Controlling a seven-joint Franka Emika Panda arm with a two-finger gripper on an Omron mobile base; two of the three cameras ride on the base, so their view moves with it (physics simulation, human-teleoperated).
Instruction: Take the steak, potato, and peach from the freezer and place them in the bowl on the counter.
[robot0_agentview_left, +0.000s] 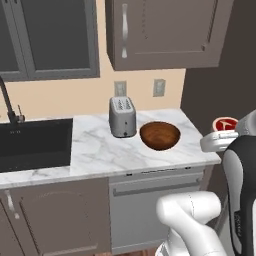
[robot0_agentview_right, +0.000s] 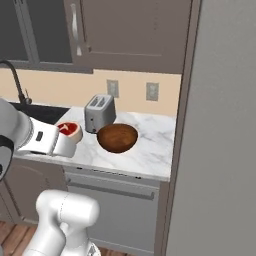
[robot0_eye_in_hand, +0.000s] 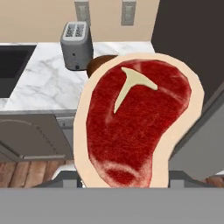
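Item 1 — steak (robot0_eye_in_hand: 138, 124): pinched in my gripper (robot0_agentview_right: 67, 142), held in the air off the counter's (robot0_agentview_left: 100, 155) front right corner, short of the bowl (robot0_agentview_left: 160, 135). Bowl sits near the counter's right end, just beside the toaster (robot0_agentview_left: 122, 116), and looks empty. Status — by my judgement, 0 of 3 items delivered; steak in transit, placement pending. Potato and peach would remain to fetch from the freezer (robot0_agentview_right: 220, 150).

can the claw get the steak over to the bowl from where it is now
Probably yes. The claw holds the steak in the air beside the bowl, whose top is open and empty. The toaster stands to the left of the bowl, off the direct path.
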